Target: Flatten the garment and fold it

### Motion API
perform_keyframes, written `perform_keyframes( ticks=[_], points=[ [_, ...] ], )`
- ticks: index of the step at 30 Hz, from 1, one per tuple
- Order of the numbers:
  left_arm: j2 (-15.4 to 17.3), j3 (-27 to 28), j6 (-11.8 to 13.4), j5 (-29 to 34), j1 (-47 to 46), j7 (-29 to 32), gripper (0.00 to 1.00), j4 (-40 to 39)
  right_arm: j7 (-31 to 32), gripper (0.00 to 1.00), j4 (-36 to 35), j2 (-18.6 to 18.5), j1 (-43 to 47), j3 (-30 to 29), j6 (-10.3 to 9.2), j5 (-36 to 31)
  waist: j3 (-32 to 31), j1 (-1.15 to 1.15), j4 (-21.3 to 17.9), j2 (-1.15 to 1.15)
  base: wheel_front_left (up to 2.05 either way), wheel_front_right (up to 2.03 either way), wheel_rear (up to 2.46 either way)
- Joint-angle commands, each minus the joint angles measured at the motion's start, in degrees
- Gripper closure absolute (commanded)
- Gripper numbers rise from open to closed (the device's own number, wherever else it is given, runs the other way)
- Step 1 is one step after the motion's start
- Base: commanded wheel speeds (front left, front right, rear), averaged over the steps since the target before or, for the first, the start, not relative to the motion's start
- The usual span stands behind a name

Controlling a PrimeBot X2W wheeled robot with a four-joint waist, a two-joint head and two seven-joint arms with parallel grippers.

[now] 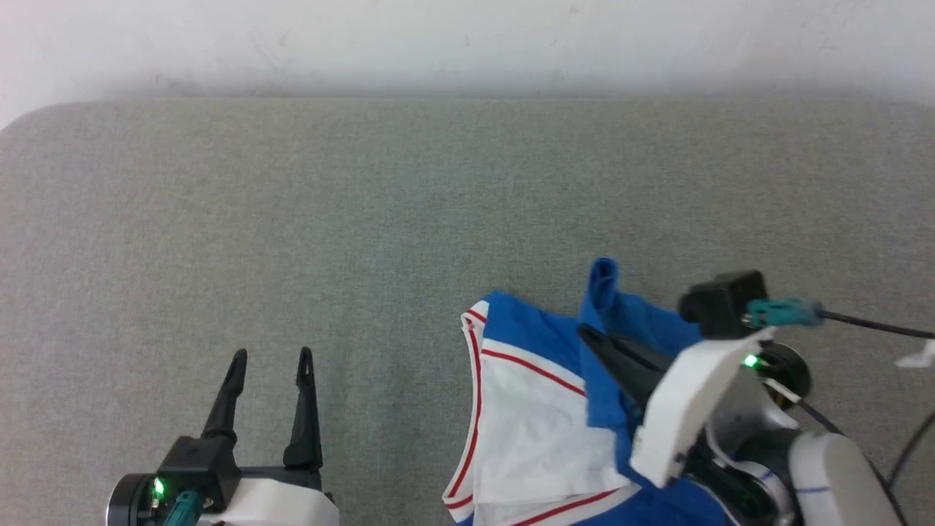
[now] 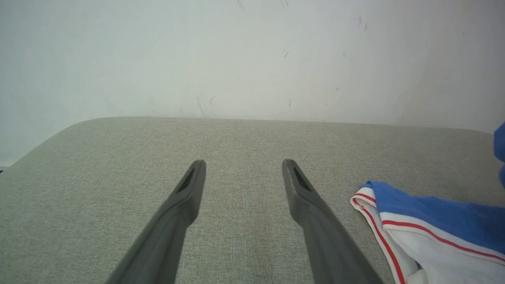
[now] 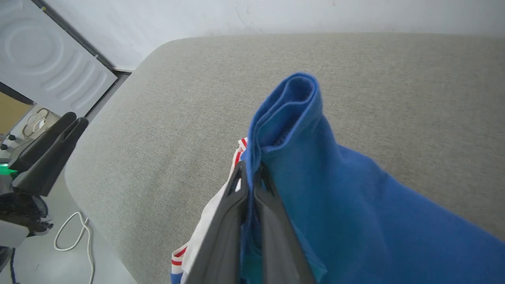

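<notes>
- Royal-blue jersey shirt, white red-striped sleeves (image 1: 533, 394): soft, light, limp; bunched at near right.
- Right gripper (image 1: 589, 336) pinching a blue fold; left gripper (image 1: 272, 358) spread, empty.
- Likely best hold: hem edge or corner.

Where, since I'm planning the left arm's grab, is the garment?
Head view: the garment lies bunched at the lower right of the grey surface, a blue fold pinched in the right pincer, right of the open left pincer.

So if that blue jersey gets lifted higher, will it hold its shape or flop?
Likely flops: the garment drapes in soft folds from the shut right gripper. Probably light, since that thin pinch holds a fold raised.
</notes>
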Motion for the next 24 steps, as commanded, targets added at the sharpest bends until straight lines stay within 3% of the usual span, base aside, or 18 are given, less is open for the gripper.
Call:
perform_keyframes(
  ticks=[1, 8, 15, 16, 17, 20, 24],
  points=[
    [-0.49, -0.06, -0.31, -0.33, -1.21, -0.25, 0.0, 0.35, -0.02, 1.0, 1.28, 0.46, -2.22, 1.9, -0.04, 0.1, 1.16, 0.0, 1.29, 0.0, 0.0, 0.0, 0.0],
    [-1.94, -0.61, -0.9, -0.68, -2.32, -0.41, 0.0, 1.34, -0.39, 1.0, 8.12, 1.04, -5.67, 4.45, -0.04, -2.58, 2.55, 0.0, 3.93, 0.0, 0.0, 0.0, 0.0],
    [-3.27, -0.93, -1.74, -0.83, -2.96, -0.6, 0.0, 3.07, -1.21, 1.0, 20.78, 1.09, -7.37, 7.42, -0.04, -4.68, 2.69, 0.0, 5.78, 0.0, 0.0, 0.0, 0.0],
    [-3.49, -0.99, -1.93, -0.9, -3.12, -0.62, 0.0, 3.3, -1.73, 0.58, 22.65, 1.09, -7.53, 7.6, -0.04, -5.44, 2.63, 0.0, 5.96, 0.0, 0.0, 0.0, 0.0],
    [-3.68, -1.05, -2.12, -0.95, -3.32, -0.64, 0.0, 3.54, -2.45, 0.0, 24.34, 1.09, -7.78, 7.79, -0.04, -6.29, 2.59, 0.0, 6.11, 0.0, 0.0, 0.0, 0.0],
    [-4.12, -1.2, -2.57, -0.92, -3.94, -0.68, 0.0, 4.27, -5.02, 0.0, 27.26, 1.09, -8.8, 8.67, -0.04, -6.88, 2.48, 0.0, 6.18, 0.0, 0.0, 0.0, 0.0],
    [-4.28, -0.75, -2.66, -1.04, -3.73, -0.73, 0.0, 4.77, -5.68, 0.0, 25.03, 1.1, -9.78, 9.81, -0.04, -5.21, 2.11, 0.0, 4.58, 0.0, 0.0, 0.0, 0.0]
  ],
)
